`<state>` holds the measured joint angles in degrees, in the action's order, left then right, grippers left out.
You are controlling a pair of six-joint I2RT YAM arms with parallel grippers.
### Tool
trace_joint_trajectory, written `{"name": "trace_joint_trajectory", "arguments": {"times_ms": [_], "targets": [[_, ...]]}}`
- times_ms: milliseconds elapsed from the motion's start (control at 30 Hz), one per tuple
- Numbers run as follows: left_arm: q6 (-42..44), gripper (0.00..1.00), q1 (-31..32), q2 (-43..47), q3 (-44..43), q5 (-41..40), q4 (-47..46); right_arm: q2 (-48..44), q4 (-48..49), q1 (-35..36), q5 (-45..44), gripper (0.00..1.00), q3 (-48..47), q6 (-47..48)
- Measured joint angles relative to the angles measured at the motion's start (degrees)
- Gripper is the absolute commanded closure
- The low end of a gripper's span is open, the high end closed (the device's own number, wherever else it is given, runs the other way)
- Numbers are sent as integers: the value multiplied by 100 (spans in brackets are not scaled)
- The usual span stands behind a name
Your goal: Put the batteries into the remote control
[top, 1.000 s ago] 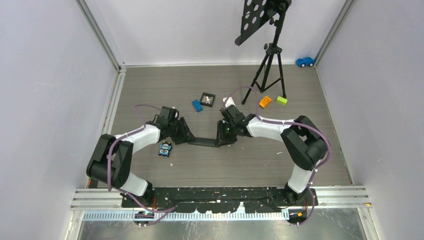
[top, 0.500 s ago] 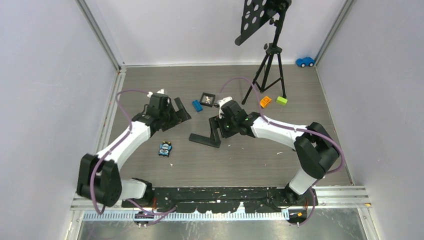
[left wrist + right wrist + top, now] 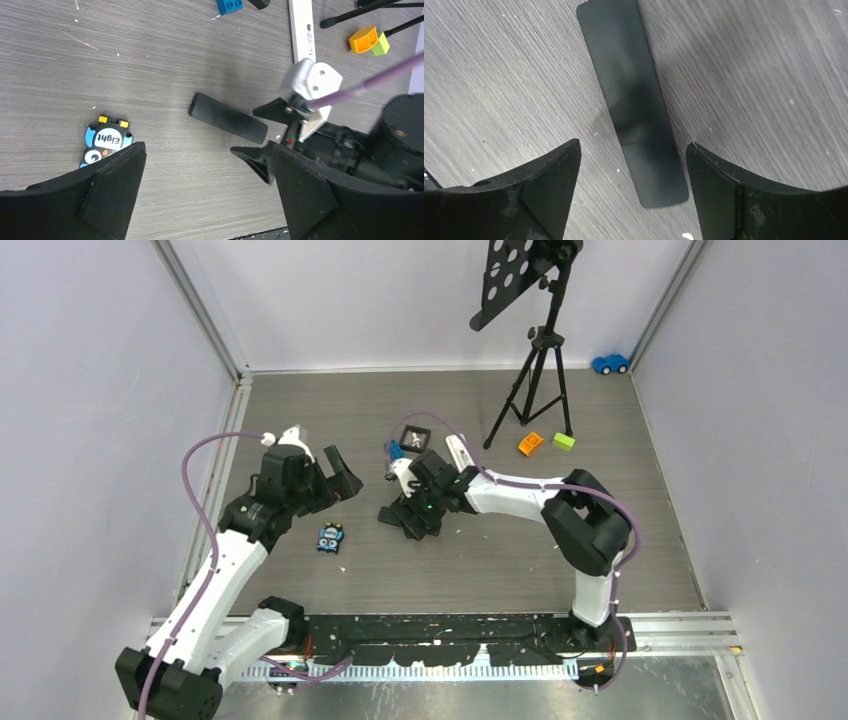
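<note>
**Both end effectors apart, remote flat on the surface**

At the left, the left end effector [image 3: 207, 149] hangs above the grey wood-grain surface [image 3: 480, 570]. Its jaws are wide apart with nothing between them. Near it lies a small blue card [image 3: 106, 142] printed "Eight".

To the right of the card, near the middle, the black remote control [image 3: 228, 118] lies flat on the surface. The right end effector [image 3: 631, 147] is over the remote's right part with its jaws apart, one finger on each side. The right wrist view shows bare surface between the remote and each finger.

Behind the remote sit a blue brick [image 3: 394, 449], a black square frame [image 3: 414, 437] and a white strip [image 3: 301, 27]. Farther right stands a tripod [image 3: 540, 380], with an orange block [image 3: 530, 444] and a green block [image 3: 564, 441] by its feet. A blue toy car [image 3: 610, 363] sits in the far right corner.
</note>
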<state>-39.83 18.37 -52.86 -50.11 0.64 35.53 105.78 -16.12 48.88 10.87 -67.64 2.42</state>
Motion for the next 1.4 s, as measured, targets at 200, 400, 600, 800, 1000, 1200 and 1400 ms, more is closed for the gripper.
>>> {"name": "trace_joint_trajectory", "arguments": {"times_ms": [200, 400, 600, 800, 1000, 1200, 1400], "targets": [[157, 0, 0, 330, -11, 9, 374, 468, -66, 87, -33, 34, -393, 262], [299, 0, 0, 409, -85, 7, 599, 678, -87, 118, -636, 68, -640, -33], [378, 0, 0, 415, -173, 4, 660, 629, 109, 195, -1311, 74, -529, -671], [428, 0, 0, 396, -173, 4, 680, 557, 332, -92, -2124, 73, -361, -1362], [433, 0, 0, 367, -173, 4, 684, 549, 411, -645, -2747, 72, -306, -2063], [431, 0, 0, 356, -173, -61, 841, 616, 498, -940, -2931, 38, -339, -2492], [437, 0, 0, 455, -173, -168, 964, 472, 916, -966, -2909, 28, -26, -2592]]}}
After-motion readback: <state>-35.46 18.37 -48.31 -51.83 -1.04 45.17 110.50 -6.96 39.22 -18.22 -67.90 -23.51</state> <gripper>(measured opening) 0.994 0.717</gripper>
